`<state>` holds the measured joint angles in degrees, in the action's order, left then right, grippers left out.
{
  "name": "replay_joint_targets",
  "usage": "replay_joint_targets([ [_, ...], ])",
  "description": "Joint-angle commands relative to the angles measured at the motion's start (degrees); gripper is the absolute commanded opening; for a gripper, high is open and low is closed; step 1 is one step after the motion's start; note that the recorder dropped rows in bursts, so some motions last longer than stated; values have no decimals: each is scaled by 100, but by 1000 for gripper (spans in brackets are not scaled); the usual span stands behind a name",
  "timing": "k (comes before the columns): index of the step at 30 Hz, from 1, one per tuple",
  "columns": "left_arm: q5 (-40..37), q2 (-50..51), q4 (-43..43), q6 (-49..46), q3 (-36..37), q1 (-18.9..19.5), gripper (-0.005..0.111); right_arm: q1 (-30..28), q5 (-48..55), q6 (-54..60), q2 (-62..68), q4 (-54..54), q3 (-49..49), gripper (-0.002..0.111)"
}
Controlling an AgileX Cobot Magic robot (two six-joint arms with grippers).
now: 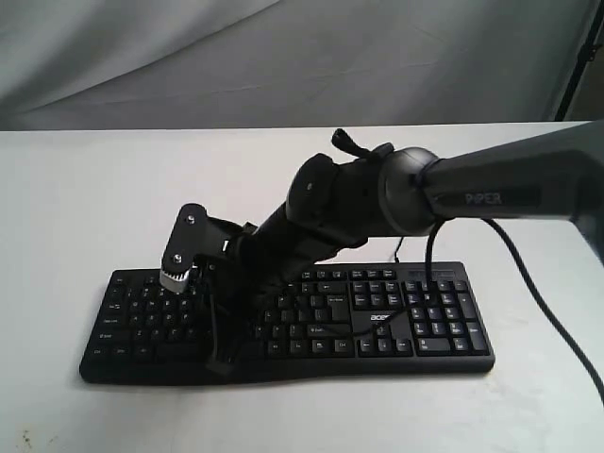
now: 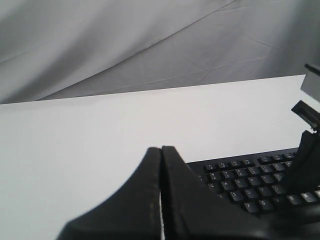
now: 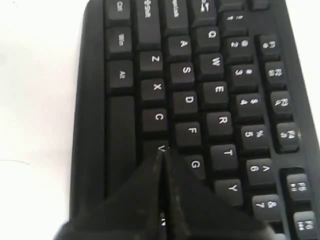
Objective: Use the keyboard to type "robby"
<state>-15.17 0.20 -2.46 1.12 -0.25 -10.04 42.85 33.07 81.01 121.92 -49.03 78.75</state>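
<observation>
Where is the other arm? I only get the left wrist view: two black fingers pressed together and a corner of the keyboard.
Observer: The exterior view shows the right arm stretched across the keyboard, with the right gripper pointing down at the left half.
Operator: Which key is it at?
Observer: In the right wrist view its shut tip lies over the V key, just past C.

Black keyboard [image 1: 425, 326] with white lettering, white table [image 1: 94, 208], grey backdrop [image 1: 189, 57]
</observation>
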Motion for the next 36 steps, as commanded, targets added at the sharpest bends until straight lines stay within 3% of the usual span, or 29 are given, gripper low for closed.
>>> replay_joint_targets([
  [1, 33, -20, -27, 16, 25, -32, 0, -23, -261, 7, -231, 104, 2, 0],
  [14, 33, -20, -27, 16, 25, -32, 0, -401, 629, -641, 419, 691, 961, 0],
  [36, 33, -20, -27, 16, 25, -32, 0, -411, 561, -480, 542, 762, 999, 0],
])
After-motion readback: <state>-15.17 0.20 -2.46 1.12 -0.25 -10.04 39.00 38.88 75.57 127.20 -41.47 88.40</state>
